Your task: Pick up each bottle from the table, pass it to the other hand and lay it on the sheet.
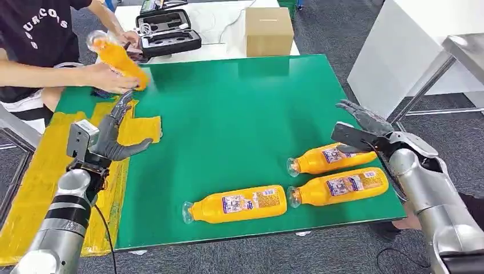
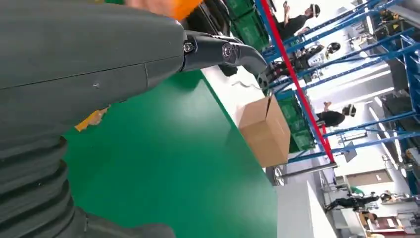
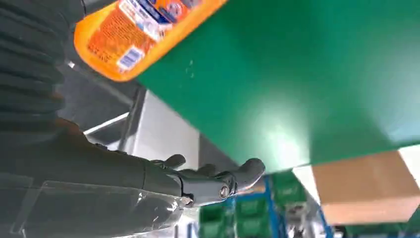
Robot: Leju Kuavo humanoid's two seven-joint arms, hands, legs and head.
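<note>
Head view: green table (image 1: 240,114) w/ three orange bottles lying on their sides near the front-right edge. Front bottle (image 1: 237,204) lies nearest the front edge, clear neck pointing to robot's left. Middle-right bottle (image 1: 338,187) lies just to its right, neck also to the left. Rear-right bottle (image 1: 328,158) sits just behind that one, close beside it, tilted slightly; its far end is partly covered by the right hand.

Yellow sheet (image 1: 40,171) covers the table's left side and hangs over the edge; one flap reaches onto the green.

Left hand (image 1: 117,134) hovers over the sheet's inner edge, fingers spread, thumb out, holding nothing. Left wrist view: same hand (image 2: 74,64) w/ a dark finger extended over green surface, nothing in the grasp.

Right hand (image 1: 365,128) is at the table's right edge, above the rear-right bottle's base end, fingers apart, empty. Right wrist view: hand (image 3: 99,178) w/ fingers extended beyond table edge, no object in them; a bottle base w/ label shows beside the ribbed cover.

Person (image 1: 40,40) at far-left, dark shirt, holds a fourth bottle (image 1: 117,57) in one hand above the table's back-left corner; image blurred there.

Behind table: cardboard box (image 1: 269,31) and an open black case (image 1: 165,31) on a white surface
</note>
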